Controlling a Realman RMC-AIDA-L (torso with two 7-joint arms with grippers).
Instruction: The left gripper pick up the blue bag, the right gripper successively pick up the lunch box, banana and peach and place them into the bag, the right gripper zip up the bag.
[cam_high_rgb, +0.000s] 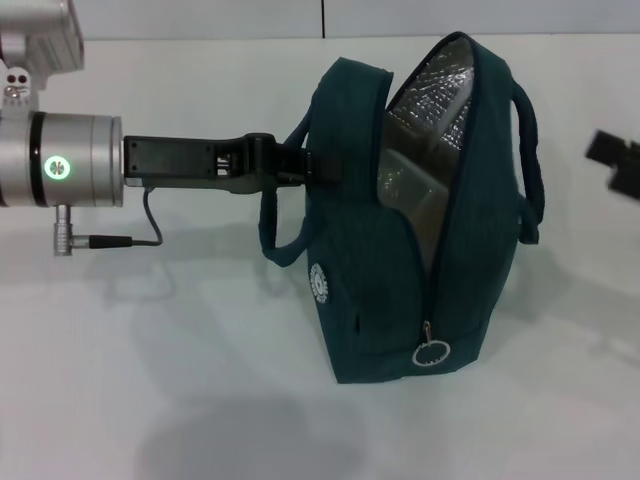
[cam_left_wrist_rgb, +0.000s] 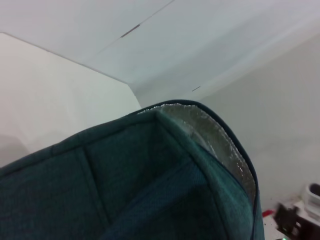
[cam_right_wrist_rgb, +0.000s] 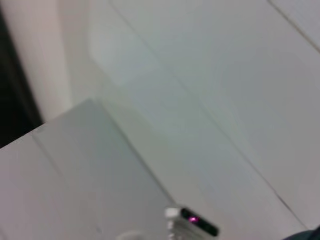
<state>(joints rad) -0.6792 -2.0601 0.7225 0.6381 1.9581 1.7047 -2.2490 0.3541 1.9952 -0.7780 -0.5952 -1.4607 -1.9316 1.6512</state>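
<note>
Gripping fabric blue bag: left gripper; foil lining crinkled.

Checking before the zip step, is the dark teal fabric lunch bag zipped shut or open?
Open. The dark teal fabric lunch bag gapes along its top, its silver foil lining exposed, and the ring zipper pull sits near its base.

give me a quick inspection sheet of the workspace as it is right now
surface: white table, bare where it shows.
job's things: blue bag standing upright, zip open along the top, foil lining exposed, ring zipper pull low on the front; lunch box inside the bag, banana and peach not seen.
clutter: nothing seen.
grippers: left gripper reaches in from the left, at the bag's handle; right gripper at the right edge, apart from the bag.
cables: black cable looping under the left wrist.
surroundings: white wall behind the table.
</note>
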